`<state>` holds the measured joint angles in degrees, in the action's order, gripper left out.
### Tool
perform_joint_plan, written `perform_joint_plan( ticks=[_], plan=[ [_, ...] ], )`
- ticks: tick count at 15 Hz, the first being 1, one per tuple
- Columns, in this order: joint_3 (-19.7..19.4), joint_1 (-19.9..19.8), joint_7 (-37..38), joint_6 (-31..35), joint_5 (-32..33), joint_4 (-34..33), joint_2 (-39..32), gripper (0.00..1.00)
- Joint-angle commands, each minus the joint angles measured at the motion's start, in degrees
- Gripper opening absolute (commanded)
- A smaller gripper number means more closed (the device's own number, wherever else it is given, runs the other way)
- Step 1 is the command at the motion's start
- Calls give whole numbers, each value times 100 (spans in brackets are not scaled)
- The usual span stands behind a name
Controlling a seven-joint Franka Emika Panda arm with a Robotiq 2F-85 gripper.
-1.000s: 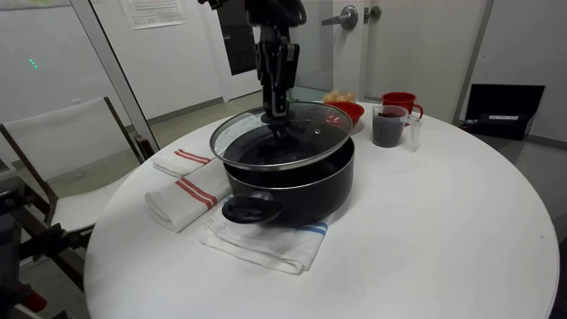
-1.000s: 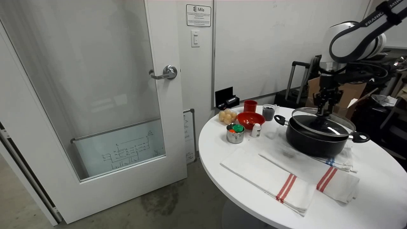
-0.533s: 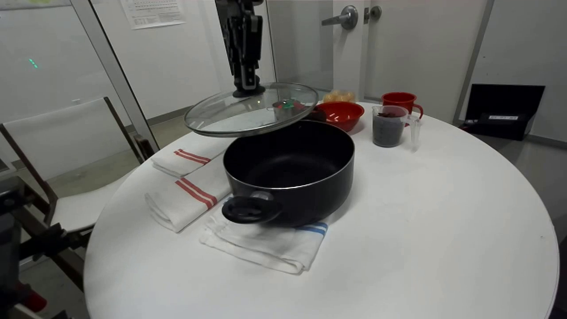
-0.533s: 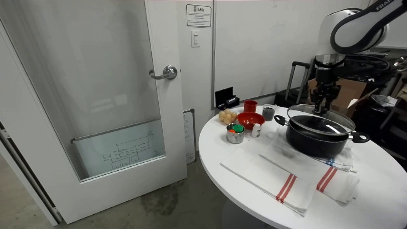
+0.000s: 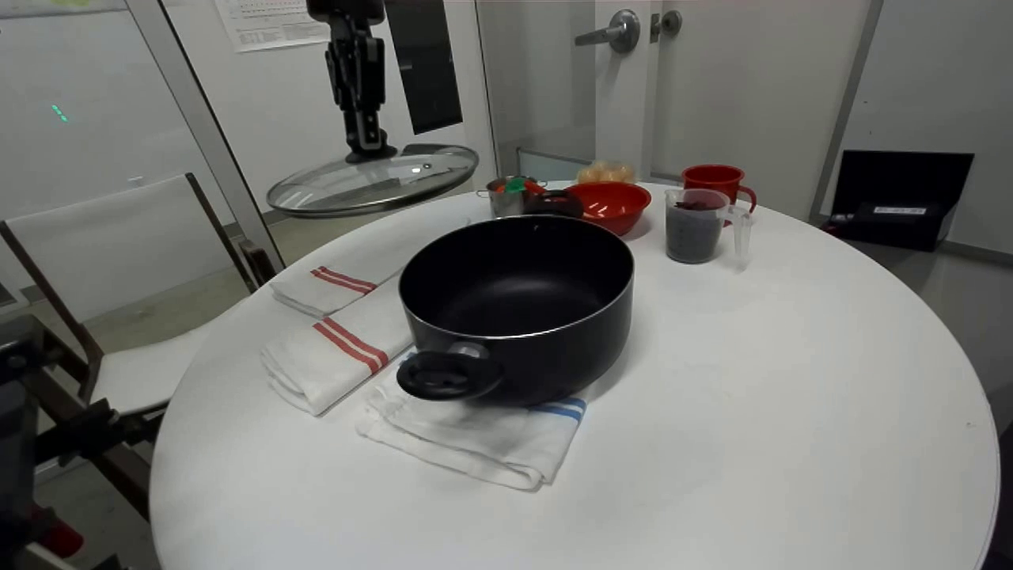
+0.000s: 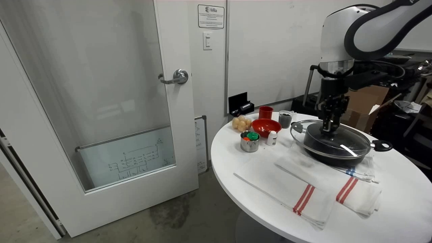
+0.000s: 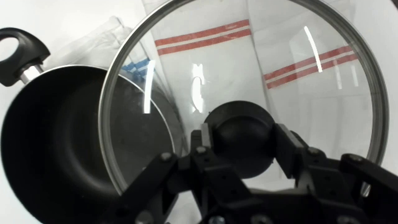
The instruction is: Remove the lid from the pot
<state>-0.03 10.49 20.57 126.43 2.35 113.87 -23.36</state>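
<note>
White and round, the table (image 5: 775,412) bears the open pot (image 5: 530,356) on a blue-striped towel (image 5: 483,447); the gripper (image 5: 366,145) pinches the lid (image 5: 332,190) by its knob (image 7: 242,140), held up over red-striped towels (image 5: 313,368).

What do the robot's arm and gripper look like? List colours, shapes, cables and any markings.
The arm is rounded and white with curved black trim and a silvery metal band above a black wrist. Black cabling shows beside it. The gripper is black and angular, with jointed links, round screw heads and blocky fingers. I can read no marking.
</note>
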Motion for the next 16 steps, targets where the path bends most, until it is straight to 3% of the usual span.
perform_joint_plan(
  ticks=[1,7,16],
  plan=[
    [165,250,204,-170,160,-296,-196,25],
    [190,571,257,-25,225,-983,-1117,25],
    [126,669,121,111,142,-2030,-2425,25]
  ],
)
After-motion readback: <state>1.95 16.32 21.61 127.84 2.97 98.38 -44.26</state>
